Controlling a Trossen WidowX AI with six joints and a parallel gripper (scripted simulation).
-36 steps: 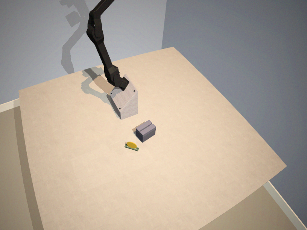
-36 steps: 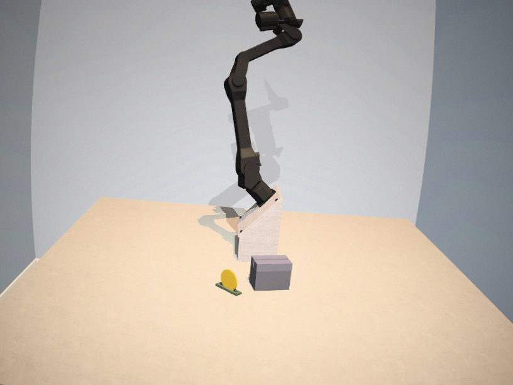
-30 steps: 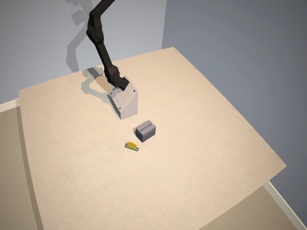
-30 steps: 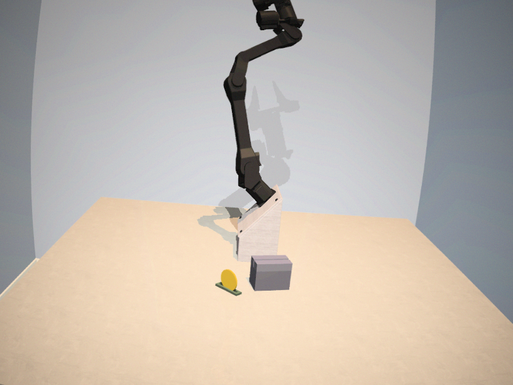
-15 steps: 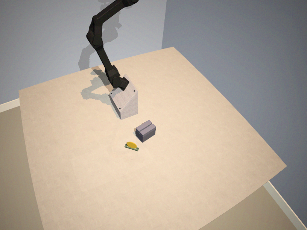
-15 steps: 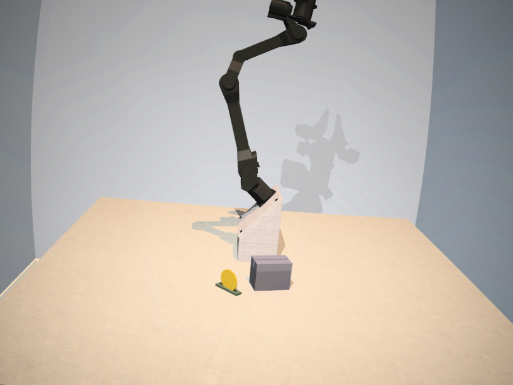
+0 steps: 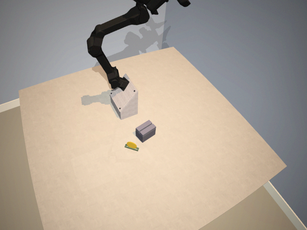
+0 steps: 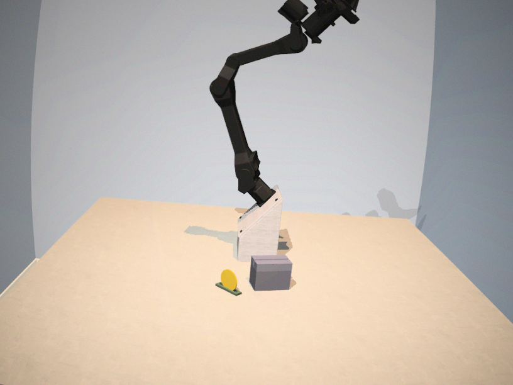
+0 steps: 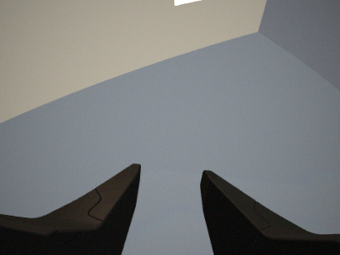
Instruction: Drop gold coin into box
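Note:
The gold coin [image 7: 131,144] [image 8: 228,279] stands on edge in the dark-green holder [image 7: 134,149] [image 8: 237,292]. The closed grey box [image 7: 149,133] [image 8: 271,278] stands on the table beside it, to the right in the top and exterior views, with a narrow slot running along its lid. My gripper [image 9: 172,174] is partly open and empty, its fingertips apart with only wall between them in the wrist view. It is raised high above the table, far from the coin and the box, and is partly cut off at the top edge of the top and exterior views.
The pale wedge-shaped base [image 7: 128,103] [image 8: 259,236] of the arm stands behind the box, quite near it. The table [image 7: 173,185] [image 8: 165,340] has its edges in view. Walls rise behind and at the side. The wrist view shows only walls, ceiling and a bit of bright light panel.

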